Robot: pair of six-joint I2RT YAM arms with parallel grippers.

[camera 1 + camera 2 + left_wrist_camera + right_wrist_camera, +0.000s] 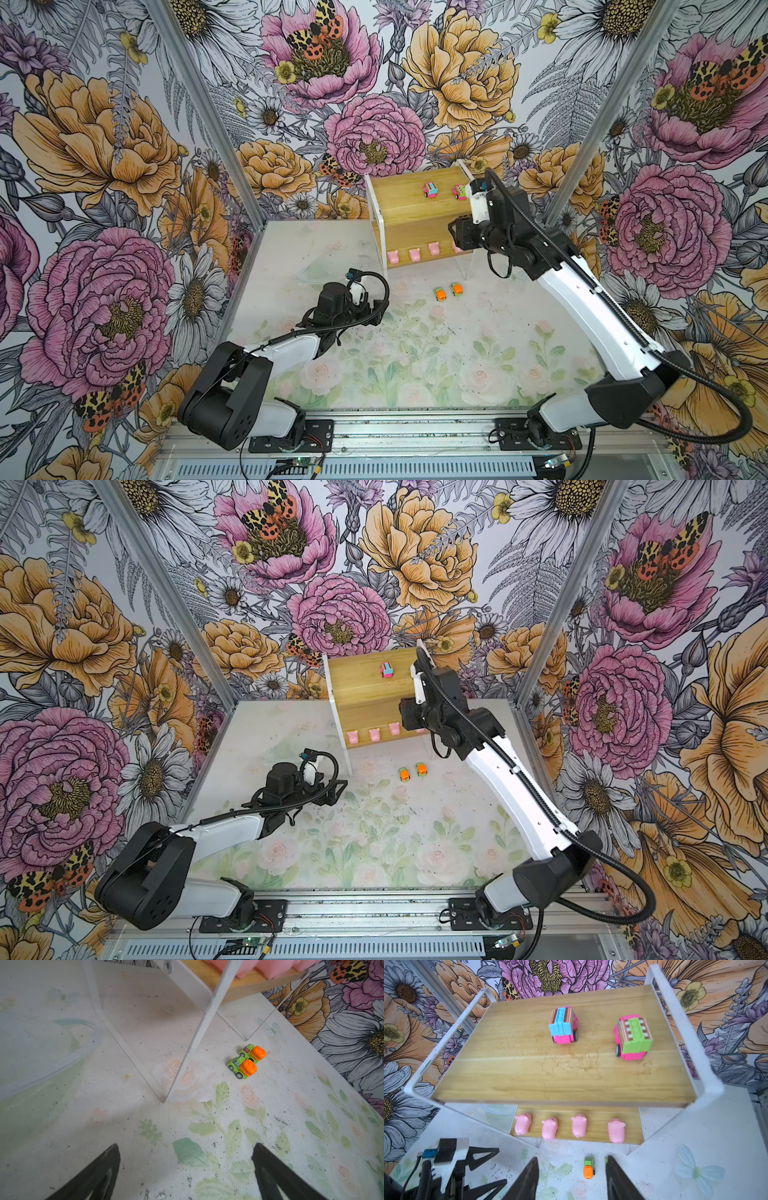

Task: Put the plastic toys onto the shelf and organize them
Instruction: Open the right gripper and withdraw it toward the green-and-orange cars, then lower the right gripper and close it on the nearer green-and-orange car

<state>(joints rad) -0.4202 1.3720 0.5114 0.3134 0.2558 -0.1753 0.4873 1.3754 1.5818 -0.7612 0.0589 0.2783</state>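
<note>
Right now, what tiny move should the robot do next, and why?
Probably ease the opening, empty right end effector toward the two orange-and-green cars: only they sit on the table, while the shelf already holds the rest.

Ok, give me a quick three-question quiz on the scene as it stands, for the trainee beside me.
1. True or false: the four pale pink figures stand on the top board of the shelf.
2. Which toys lie on the table, off the shelf? A the pink cars; B the orange-and-green cars; C the pale pink figures.
3. How many toys stand on the top board?
Key: 1 false, they line the lower board. 2 B. 3 two, the pink cars.
</note>
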